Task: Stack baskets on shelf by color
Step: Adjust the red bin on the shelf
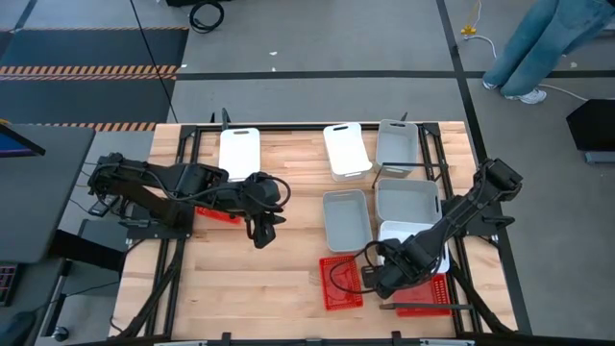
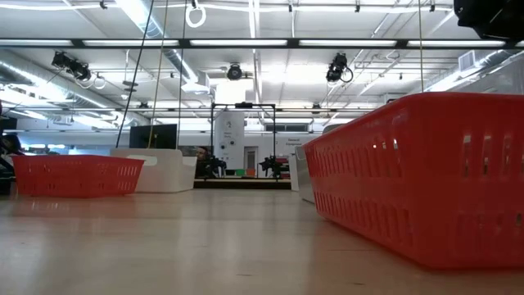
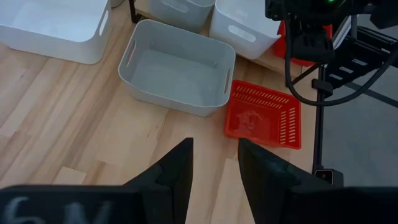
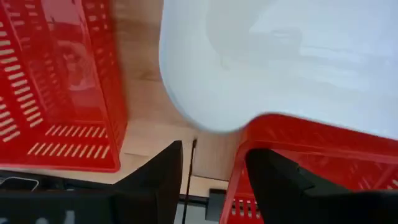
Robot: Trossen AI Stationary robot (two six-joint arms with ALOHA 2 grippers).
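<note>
On slatted wood tabletop [image 1: 288, 288]: mesh-walled red basket [image 1: 341, 284], smooth rounded grey basket [image 1: 346, 217].

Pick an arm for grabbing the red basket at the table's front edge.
Right. Its pincer hangs open between the two red baskets there. The left pincer is open over bare tabletop, farther away.

Apart from a small wall sign in the background of the low view, no legible word, label, brand name or sign is showing in any view, and only a blurred pale mark, perhaps a digit though that cannot be told, is appearing on the dark body of the left hand [image 3: 214, 168] in its own wrist view.
</note>
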